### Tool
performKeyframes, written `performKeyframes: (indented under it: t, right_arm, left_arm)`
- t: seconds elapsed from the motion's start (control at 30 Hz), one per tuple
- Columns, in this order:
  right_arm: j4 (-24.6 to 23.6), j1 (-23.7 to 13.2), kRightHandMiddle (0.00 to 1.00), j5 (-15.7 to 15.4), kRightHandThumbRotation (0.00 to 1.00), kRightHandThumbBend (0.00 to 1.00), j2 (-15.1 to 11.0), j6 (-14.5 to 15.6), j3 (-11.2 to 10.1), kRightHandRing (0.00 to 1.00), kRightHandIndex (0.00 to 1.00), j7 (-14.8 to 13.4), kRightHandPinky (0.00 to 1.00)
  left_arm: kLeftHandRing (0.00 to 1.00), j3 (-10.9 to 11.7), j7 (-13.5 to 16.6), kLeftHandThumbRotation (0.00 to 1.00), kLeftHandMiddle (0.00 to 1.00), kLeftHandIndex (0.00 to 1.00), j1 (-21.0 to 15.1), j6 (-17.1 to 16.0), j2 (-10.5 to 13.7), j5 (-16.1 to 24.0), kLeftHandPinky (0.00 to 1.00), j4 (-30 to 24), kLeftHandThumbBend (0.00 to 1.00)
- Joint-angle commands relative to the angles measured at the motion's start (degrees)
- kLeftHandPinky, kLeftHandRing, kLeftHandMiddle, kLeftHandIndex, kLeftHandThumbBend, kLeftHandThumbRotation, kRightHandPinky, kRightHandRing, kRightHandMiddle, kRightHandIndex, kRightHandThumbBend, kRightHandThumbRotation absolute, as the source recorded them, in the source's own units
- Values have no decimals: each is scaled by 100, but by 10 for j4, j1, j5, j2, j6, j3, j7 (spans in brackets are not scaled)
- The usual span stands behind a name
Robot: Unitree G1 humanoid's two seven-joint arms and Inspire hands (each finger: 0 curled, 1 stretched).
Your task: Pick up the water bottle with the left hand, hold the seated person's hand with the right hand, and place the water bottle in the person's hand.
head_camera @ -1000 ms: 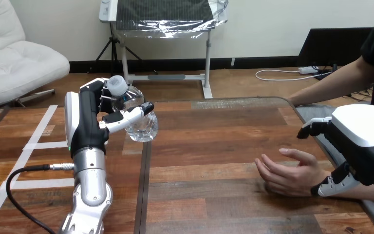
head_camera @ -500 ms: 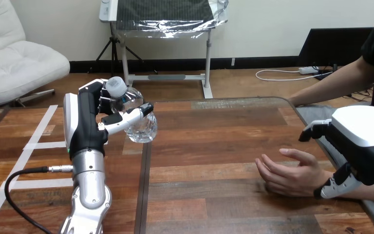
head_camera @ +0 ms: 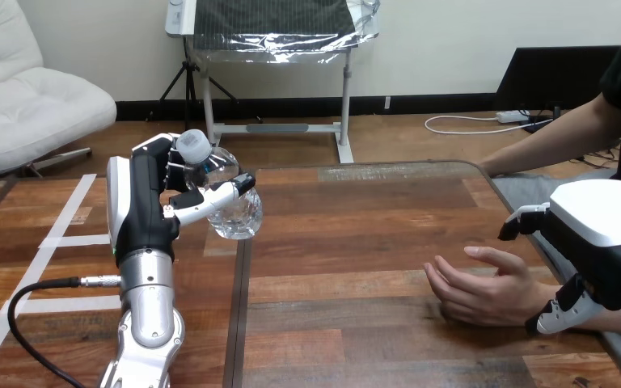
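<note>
- The left hand (head_camera: pixel 141 212) stands upright at the left of the frame, on a silver forearm rising from the bottom edge.
- Its fingers and thumb are wrapped round the water bottle (head_camera: pixel 225 194) – a clear one, tilted, its white cap (head_camera: pixel 195 144) up and to the left against the fingertips.
- The bottle is held in the air at the left-centre of the frame, clear of the wooden table (head_camera: pixel 372 234).
- The person's hand (head_camera: pixel 481 289) lies on the table at the lower right, fingers loosely bent and pointing left.
- The right hand (head_camera: pixel 600 242) comes in at the right edge, over the person's wrist (head_camera: pixel 534 301).
- It is spread wide and clasps nothing – its fingers (head_camera: pixel 521 223) are raised above the wrist, apart from it, while its thumb (head_camera: pixel 556 312) sits just beside the wrist's near side.
- The bottle and the person's hand are well apart.
</note>
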Motion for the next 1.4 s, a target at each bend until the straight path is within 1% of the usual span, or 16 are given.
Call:
performKeyframes:
  t: [0.0,0.5,0.67,0.97,1.07,1.2,1.37]
  right_arm:
    - [5,-20,81,-3,0,81,-11,1,0,79,77,-11,70]
    - [7,-17,81,-27,0,80,-9,29,7,80,77,3,73]
    - [9,-15,81,-32,0,80,-9,32,7,79,77,1,72]
    - [15,-18,81,-47,1,80,-8,47,12,79,78,8,71]
    - [16,-21,81,-53,2,79,-7,55,14,79,78,14,70]
    - [15,-25,82,-62,2,78,-4,70,19,79,78,23,70]
    - [18,-27,82,-68,2,78,-5,80,23,79,79,25,69]
  left_arm:
    - [46,4,1,0,47,47,-28,-19,8,1,46,-41,76]
    - [46,3,-1,0,47,47,-29,-18,7,1,46,-44,76]
    - [46,3,-2,0,47,47,-29,-19,7,2,45,-46,75]
    - [46,3,-2,0,47,47,-29,-17,6,2,46,-49,76]
    - [46,2,-1,0,47,47,-29,-18,6,3,46,-49,76]
    - [46,2,-3,0,47,47,-30,-29,6,1,46,-45,76]
    - [45,3,-4,0,47,47,-30,-29,6,0,45,-46,75]
